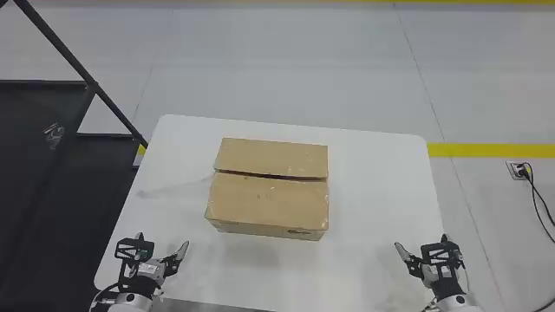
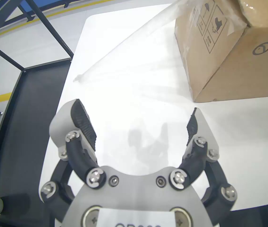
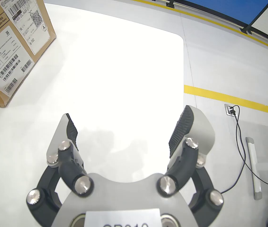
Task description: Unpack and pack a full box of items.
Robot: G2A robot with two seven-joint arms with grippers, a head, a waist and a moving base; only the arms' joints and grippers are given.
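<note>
Left fingers [image 2: 83,124] spread wide, empty, right fingers [image 3: 180,128] spread wide, empty, cardboard box [image 1: 270,189] apart from both

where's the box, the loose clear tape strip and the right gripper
box [image 1: 269,201], top view, on its nearer top flap
clear tape strip [image 2: 148,29], left wrist view, mid-length of the strip
right gripper [image 3: 127,112], right wrist view, midway between its fingertips

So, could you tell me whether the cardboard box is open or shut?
Shut: on the cardboard box both top flaps lie flat, meeting along a middle seam.

Box [image 1: 270,188] mid-table [image 1: 381,225]; left gripper [image 1: 156,258], right gripper [image 1: 422,260] near front corners.
</note>
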